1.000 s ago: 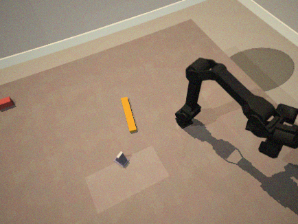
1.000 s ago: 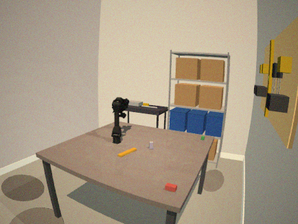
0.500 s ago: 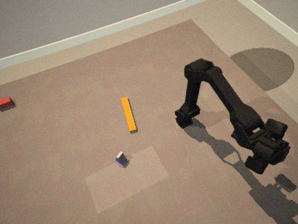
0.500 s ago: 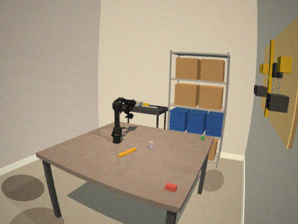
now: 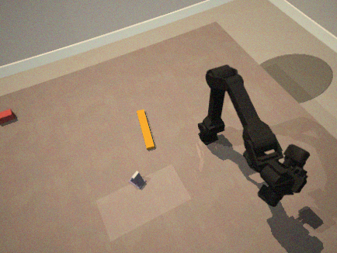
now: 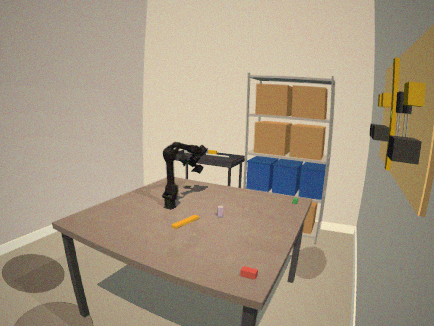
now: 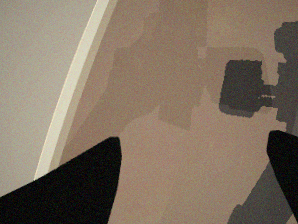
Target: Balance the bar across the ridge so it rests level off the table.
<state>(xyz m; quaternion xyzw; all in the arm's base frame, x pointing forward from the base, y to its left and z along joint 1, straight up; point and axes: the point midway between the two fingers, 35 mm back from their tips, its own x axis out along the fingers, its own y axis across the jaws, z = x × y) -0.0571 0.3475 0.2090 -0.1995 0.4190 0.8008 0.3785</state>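
Note:
The orange bar (image 5: 145,129) (image 6: 185,221) lies flat on the table (image 5: 78,97) (image 6: 125,225). The ridge (image 5: 137,179) (image 6: 220,211), a small pale purple wedge, stands apart from the bar, at the middle of one long edge of a paler rectangle (image 5: 155,198) on the table top. My gripper (image 5: 272,194) (image 6: 197,167) (image 7: 194,144) is open and empty. It hangs in the air far to the side of the arm's base (image 5: 210,133), well away from bar and ridge. The wrist view shows only bare table and shadows between the two dark fingers.
A red block (image 5: 5,115) (image 6: 248,272) lies near one table edge, and a small green block (image 6: 295,200) sits at the far corner. Behind the table stand a shelf (image 6: 290,150) with boxes and bins and a small dark side table (image 6: 220,160).

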